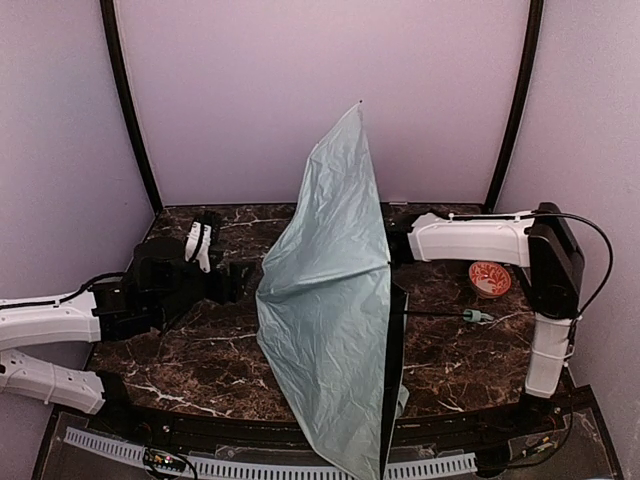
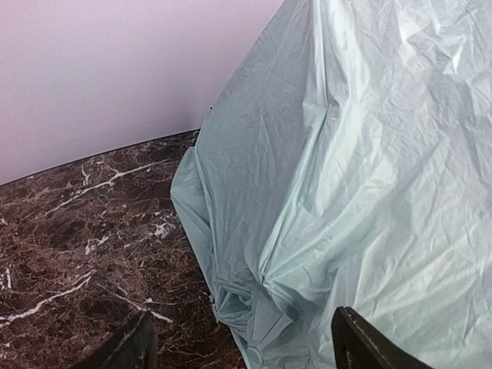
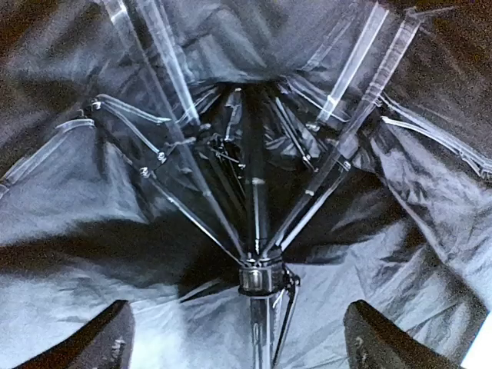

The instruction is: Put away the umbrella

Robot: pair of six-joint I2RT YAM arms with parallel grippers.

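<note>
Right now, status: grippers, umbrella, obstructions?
Left gripper open, facing the canopy's outside. Right gripper open, astride the shaft inside. Umbrella open, on its side on the table. Orange-patterned dish near the handle.

Pale lilac walls [image 1: 250,90], dark white-veined marble tabletop [image 1: 200,365]

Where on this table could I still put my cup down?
Bare marble shows front left, between the left arm and the umbrella, and front right, between its shaft and the near edge. The open umbrella fills the middle; back right is crowded by the right arm and a small orange bowl.
</note>
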